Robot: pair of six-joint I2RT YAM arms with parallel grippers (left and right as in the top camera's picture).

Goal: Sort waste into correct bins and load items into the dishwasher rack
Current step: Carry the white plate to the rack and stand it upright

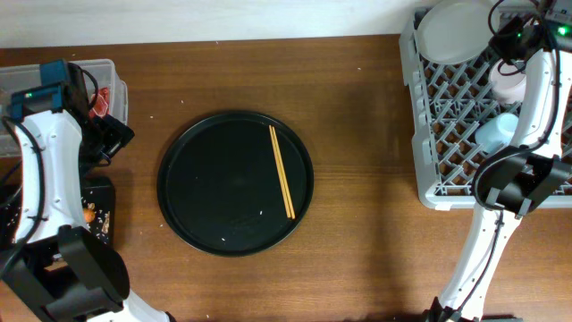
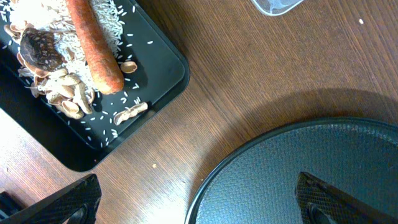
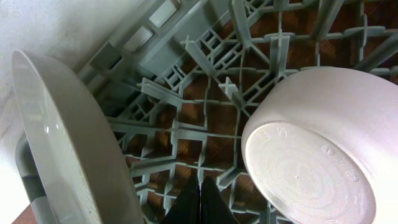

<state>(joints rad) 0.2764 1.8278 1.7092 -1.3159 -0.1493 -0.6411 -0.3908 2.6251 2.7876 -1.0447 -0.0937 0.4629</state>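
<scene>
The thin wooden chopsticks lie on the round black tray. The grey dishwasher rack holds the upright white plate, the overturned white bowl and the pale blue cup. My right gripper is shut and empty above the rack floor, between the plate and the bowl. My left gripper is open and empty over the table, left of the tray. The shallow black bin holds the carrot, rice and a dark food bit.
The clear plastic tub stands at the back left with a red wrapper inside. The black bin is at the left edge under my left arm. A few rice grains lie on the tray and on the wooden table.
</scene>
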